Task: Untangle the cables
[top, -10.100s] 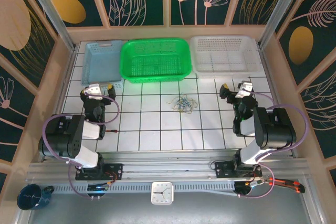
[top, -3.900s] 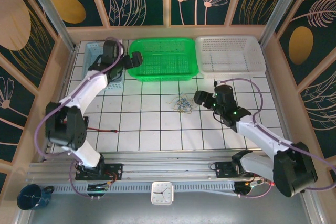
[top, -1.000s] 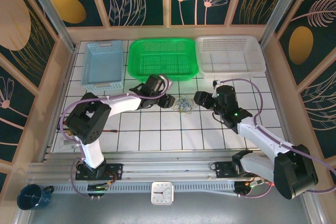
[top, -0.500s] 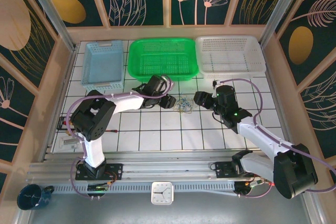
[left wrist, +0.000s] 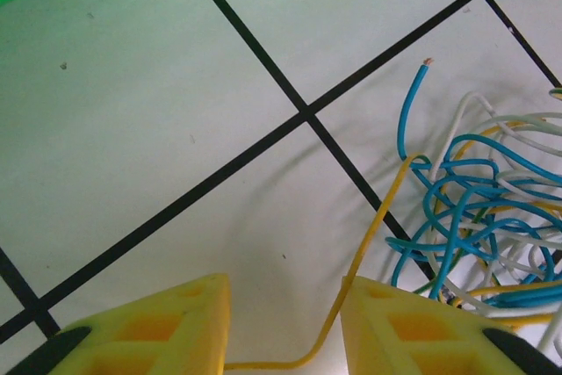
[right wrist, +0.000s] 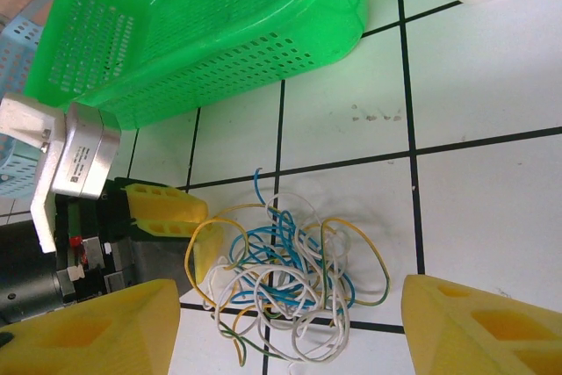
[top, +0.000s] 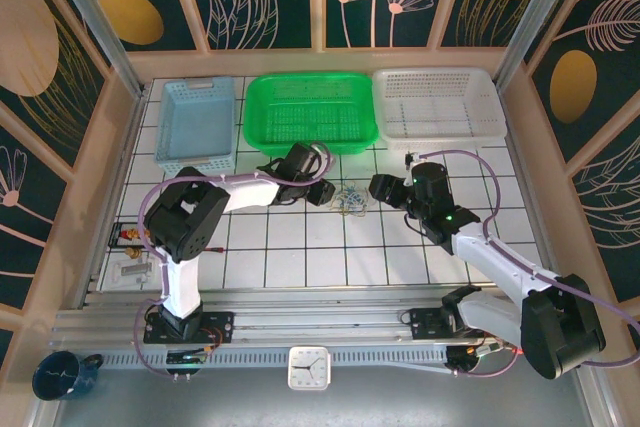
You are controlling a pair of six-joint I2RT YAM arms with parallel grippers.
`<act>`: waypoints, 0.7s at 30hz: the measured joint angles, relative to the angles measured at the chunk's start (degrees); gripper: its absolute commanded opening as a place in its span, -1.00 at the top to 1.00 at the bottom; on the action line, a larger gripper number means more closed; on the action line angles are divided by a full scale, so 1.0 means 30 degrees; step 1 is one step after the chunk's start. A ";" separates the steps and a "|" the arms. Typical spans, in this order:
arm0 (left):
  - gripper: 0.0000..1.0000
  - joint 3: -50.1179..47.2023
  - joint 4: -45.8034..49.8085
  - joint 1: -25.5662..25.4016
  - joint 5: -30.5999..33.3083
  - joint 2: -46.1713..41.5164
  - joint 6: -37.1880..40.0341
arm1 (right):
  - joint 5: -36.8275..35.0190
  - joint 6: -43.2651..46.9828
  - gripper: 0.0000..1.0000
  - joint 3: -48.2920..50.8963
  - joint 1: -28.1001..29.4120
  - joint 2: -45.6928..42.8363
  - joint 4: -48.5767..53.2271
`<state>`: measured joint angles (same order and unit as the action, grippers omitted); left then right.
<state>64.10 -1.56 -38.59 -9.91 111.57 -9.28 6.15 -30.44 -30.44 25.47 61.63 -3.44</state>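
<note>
Where the left wrist camera looked down past its own yellow fingers (left wrist: 140, 335), the left gripper (left wrist: 285, 305) stood partly open, with a clear gap between the jaws. One pale yellow wire (left wrist: 369, 243) curved up through that gap unpinched, close by the finger on the right of that view. It ran on into the cables (left wrist: 479, 217), a loose knot of blue, yellow and whitish strands just ahead and right of the fingertips, on the white tiled table (left wrist: 132, 129).

From above, the left gripper (top: 322, 192) sat at the knot's left edge and the right gripper (top: 380, 188) just beside its right edge. The right gripper (right wrist: 290, 305) was spread wide and held nothing. The cables (right wrist: 281, 278) lay between and a little beyond its fingers (right wrist: 88, 331).

Farther back stood a green basket (top: 300, 117), with a blue basket (top: 195, 127) to its left and a white basket (top: 435, 107) to its right.
</note>
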 measured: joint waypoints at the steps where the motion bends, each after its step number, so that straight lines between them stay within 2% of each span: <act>1: 0.36 0.0044 -0.0036 0.0000 0.0007 0.0073 0.0044 | 0.0000 0.0000 -0.36 0.0000 0.0000 -0.0022 0.0044; 6: 0.62 0.0073 -0.0306 0.0000 0.0007 0.0291 0.0146 | 0.0000 -0.0015 -0.36 0.0000 0.0000 -0.0131 0.0182; 9: 1.00 0.0073 -0.0466 0.0000 -0.0015 0.0299 0.0240 | 0.0000 -0.0051 -0.36 0.0000 0.0000 -0.0131 0.0219; 15: 1.00 -0.0197 -0.0554 0.0000 0.0117 -0.0080 0.0073 | 0.0138 -0.0058 -0.36 0.0000 0.0000 -0.0131 0.0219; 21: 1.00 -0.0444 -0.0401 0.0000 0.0197 -0.2404 -0.0168 | 0.0437 -0.0117 -0.42 0.0000 0.0051 0.0153 -0.0109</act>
<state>62.76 -2.76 -38.59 -9.32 104.36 -9.78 7.46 -30.79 -30.44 25.63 62.08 -3.77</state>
